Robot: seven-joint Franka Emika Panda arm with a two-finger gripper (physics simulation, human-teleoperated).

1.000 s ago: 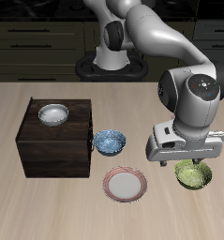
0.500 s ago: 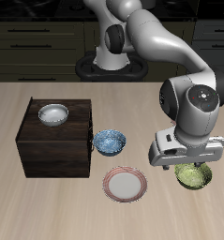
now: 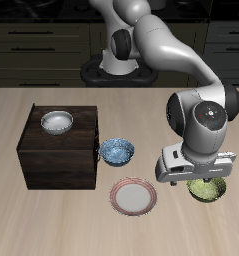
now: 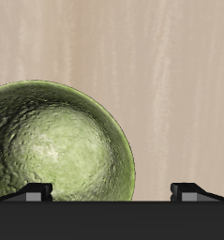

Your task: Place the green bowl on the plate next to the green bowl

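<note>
Readable text: none in either view.
Green bowl (image 4: 57, 141): mottled glaze only, no lettering or mark.
Plate (image 3: 133, 196): pink-red banded rim and plain centre, no print.
Gripper (image 3: 195, 183): housing shows no legible label, brand or number.
Dark wooden box (image 3: 57, 148): bare surfaces, no sign.
Blue speckled bowl (image 3: 116, 151): speckle pattern only, no characters.
Table (image 3: 21, 215): wood grain only, no markings.
</note>
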